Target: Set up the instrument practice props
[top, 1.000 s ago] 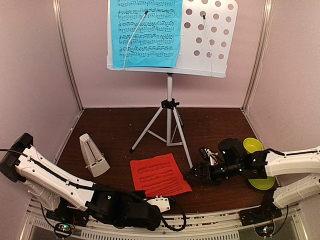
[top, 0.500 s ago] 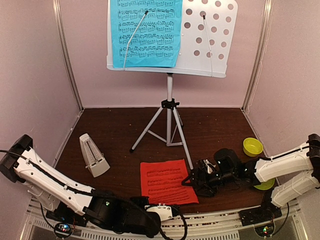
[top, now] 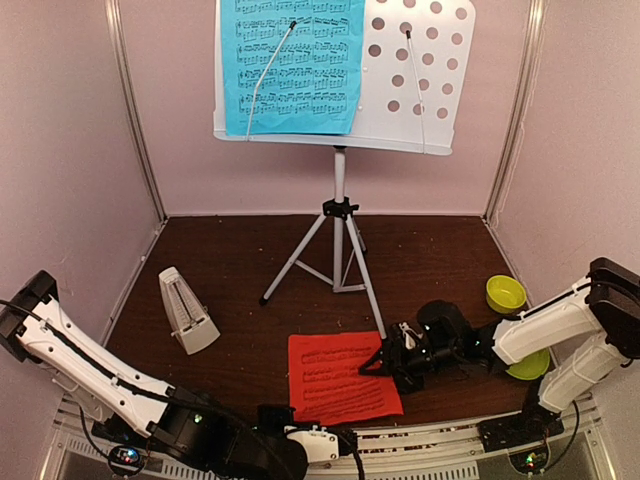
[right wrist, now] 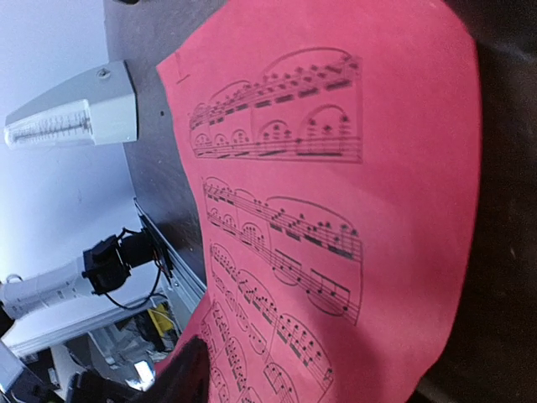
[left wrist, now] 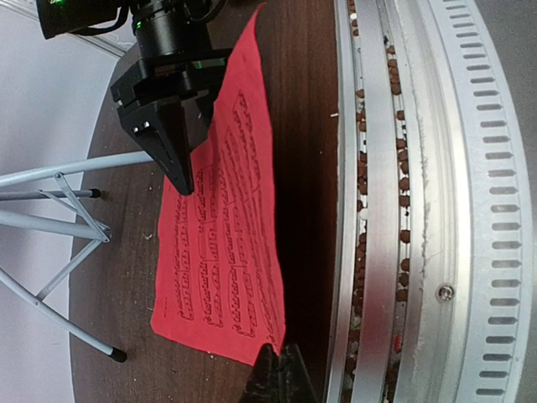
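The red music sheet lies on the dark table in front of the tripod, with its near edge lifted. My left gripper is shut on the sheet's near corner. My right gripper is at the sheet's right edge. Its jaws stand apart, with the paper between them. One dark finger shows low on the left. The blue music sheet hangs on the white perforated stand desk. The white metronome stands upright at the left.
Two lime-green dishes sit at the right, next to the right arm. The tripod's legs spread just behind the red sheet. A metal rail runs along the table's near edge. Pink walls close in the back and sides.
The red sheet has slid toward the near edge and to the right, and squared up. The right gripper followed it leftward with its jaws narrowing. The left arm drew back.
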